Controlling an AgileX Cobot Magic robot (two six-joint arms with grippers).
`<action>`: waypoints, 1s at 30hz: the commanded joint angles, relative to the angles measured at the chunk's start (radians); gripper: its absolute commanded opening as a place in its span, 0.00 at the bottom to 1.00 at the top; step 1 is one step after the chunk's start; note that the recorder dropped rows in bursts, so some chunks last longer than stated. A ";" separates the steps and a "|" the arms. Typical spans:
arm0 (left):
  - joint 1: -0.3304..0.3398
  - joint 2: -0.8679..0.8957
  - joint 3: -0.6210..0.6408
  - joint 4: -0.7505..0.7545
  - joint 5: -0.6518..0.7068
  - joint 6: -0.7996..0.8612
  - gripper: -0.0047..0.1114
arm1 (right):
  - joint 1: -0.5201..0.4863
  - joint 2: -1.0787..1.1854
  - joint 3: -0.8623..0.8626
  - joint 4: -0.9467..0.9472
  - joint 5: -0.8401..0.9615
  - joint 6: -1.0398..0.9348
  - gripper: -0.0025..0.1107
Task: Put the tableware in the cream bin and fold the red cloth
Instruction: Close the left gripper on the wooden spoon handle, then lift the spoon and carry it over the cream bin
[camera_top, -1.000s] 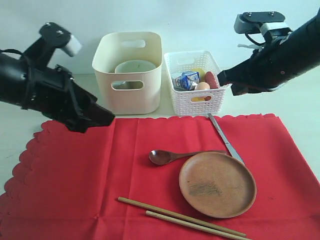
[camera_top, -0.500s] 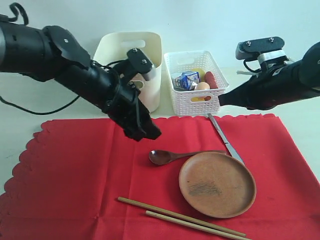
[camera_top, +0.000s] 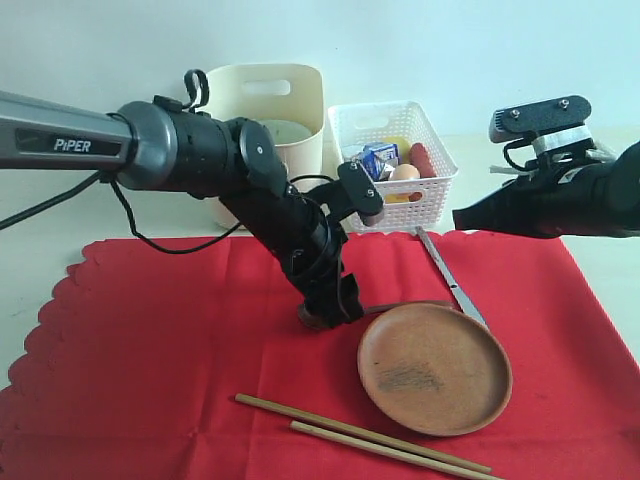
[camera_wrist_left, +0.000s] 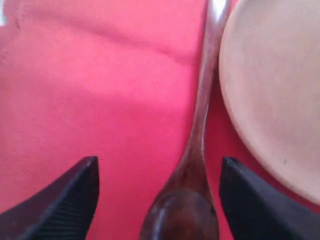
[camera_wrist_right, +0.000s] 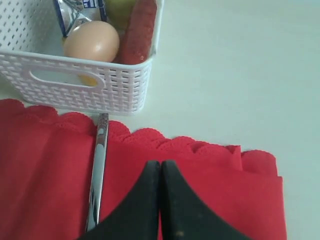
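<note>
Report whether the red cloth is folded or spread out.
Spread out: the red cloth lies open, with the brown plate and chopsticks on it.

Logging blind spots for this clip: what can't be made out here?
- Spoon: exterior view, its bowl is hidden by the left gripper; left wrist view, bowl blurred and cut by the edge.
- Cream bin: exterior view, left arm blocks its front and most contents.
- Knife: right wrist view, one end lost behind the right gripper.

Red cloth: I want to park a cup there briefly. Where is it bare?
Bare in the exterior view: left half of the red cloth, from scalloped edge to the left gripper and chopsticks; a wide area right of the plate. Crowded: centre-right, with spoon, knife, plate.
</note>
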 joint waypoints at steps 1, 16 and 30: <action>-0.004 0.011 -0.008 0.008 -0.010 -0.008 0.61 | -0.002 0.002 0.002 0.001 0.010 -0.001 0.02; -0.055 0.039 -0.008 0.106 -0.061 -0.010 0.39 | -0.002 0.002 0.002 -0.003 0.016 -0.001 0.02; -0.055 -0.110 -0.027 0.228 0.006 -0.169 0.04 | 0.000 -0.138 -0.067 0.001 0.465 -0.035 0.02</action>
